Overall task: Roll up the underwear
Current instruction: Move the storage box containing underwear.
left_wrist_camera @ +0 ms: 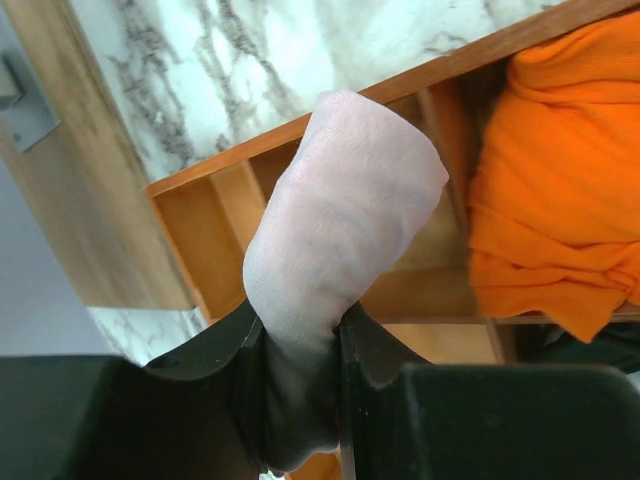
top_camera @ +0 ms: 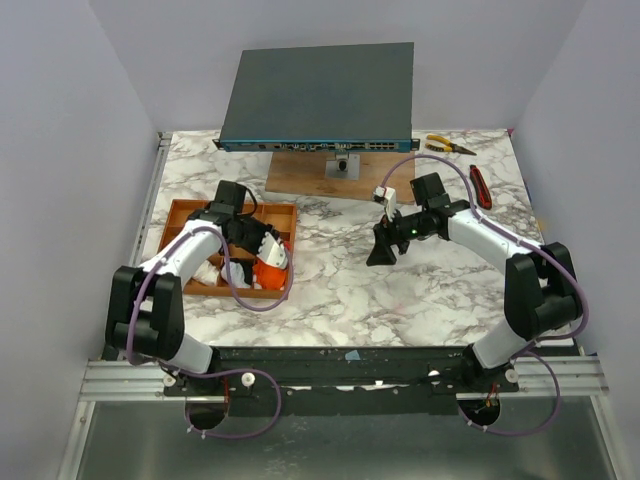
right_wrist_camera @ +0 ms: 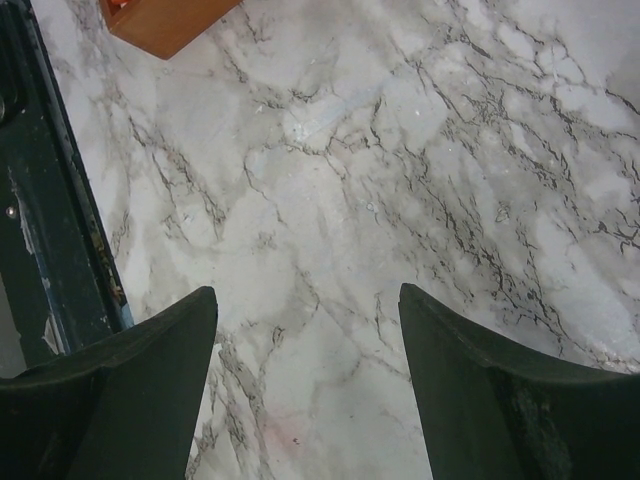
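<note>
A crumpled orange cloth garment (left_wrist_camera: 560,200) lies in a near compartment of the rigid orange-brown wooden tray (left_wrist_camera: 250,155). Just beyond it, the left gripper (left_wrist_camera: 300,330) is clamped on a rolled pale pink cloth garment (left_wrist_camera: 340,220), held over the tray's slots, likely to stow it. To the right, the right gripper (right_wrist_camera: 305,295) hangs with jaws apart over the white marble table (right_wrist_camera: 420,150), apparently keeping clear

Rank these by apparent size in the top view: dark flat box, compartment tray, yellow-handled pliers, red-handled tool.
1. dark flat box
2. compartment tray
3. yellow-handled pliers and red-handled tool: too alike to rank
</note>
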Robot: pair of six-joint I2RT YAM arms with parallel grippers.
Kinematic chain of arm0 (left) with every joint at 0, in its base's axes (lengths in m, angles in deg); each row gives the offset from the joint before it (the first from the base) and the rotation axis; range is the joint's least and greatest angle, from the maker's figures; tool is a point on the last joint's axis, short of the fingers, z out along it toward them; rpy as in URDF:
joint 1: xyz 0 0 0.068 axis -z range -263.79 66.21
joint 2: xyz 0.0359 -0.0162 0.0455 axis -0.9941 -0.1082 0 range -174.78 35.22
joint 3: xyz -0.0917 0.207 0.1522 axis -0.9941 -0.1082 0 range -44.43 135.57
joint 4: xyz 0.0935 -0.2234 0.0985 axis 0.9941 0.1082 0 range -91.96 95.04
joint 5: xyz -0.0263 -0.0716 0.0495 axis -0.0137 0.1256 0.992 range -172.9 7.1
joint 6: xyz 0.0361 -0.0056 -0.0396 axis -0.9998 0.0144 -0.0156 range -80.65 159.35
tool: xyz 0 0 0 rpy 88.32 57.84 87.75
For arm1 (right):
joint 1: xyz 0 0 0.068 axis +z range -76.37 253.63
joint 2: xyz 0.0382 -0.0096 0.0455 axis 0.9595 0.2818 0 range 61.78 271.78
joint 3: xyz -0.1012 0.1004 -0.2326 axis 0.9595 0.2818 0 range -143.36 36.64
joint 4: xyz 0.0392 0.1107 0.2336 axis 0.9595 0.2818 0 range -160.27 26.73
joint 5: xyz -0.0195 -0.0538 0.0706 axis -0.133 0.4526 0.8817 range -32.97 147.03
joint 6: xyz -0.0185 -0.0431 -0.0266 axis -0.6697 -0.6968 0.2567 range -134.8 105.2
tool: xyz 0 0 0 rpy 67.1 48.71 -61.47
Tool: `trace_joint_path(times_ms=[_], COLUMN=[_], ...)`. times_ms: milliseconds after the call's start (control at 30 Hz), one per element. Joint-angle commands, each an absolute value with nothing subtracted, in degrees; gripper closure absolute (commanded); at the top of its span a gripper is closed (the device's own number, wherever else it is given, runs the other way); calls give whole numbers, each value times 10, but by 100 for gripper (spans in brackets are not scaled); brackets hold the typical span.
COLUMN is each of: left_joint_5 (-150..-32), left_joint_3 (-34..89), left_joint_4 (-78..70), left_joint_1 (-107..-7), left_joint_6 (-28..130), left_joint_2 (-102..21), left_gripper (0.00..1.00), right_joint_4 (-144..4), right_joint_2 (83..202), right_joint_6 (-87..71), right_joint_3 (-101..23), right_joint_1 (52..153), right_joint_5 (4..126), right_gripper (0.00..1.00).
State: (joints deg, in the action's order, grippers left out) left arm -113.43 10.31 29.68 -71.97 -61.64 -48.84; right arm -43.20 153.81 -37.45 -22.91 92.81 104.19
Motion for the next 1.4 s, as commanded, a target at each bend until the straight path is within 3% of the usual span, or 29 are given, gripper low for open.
trace_joint_path(times_ms=[0, 1000, 1367], left_joint_5=[-1152, -1131, -1125], left_joint_3=[103, 280, 289], left_joint_4=[339, 528, 525], left_joint_1=[-715, -688, -672], left_joint_6=[-677, -733, -665], left_joint_2=[-519, -672, -678], left_gripper=[100, 100, 100], right_joint_4=[-434, -428, -431], right_joint_2=[1544, 1560, 1554], right_joint_6=[-386, -392, -387], right_joint_3=[-223, -225, -226], right_joint_1=[932, 931, 936], right_joint_5=[1031, 1025, 1030], right_gripper=[24, 24, 24])
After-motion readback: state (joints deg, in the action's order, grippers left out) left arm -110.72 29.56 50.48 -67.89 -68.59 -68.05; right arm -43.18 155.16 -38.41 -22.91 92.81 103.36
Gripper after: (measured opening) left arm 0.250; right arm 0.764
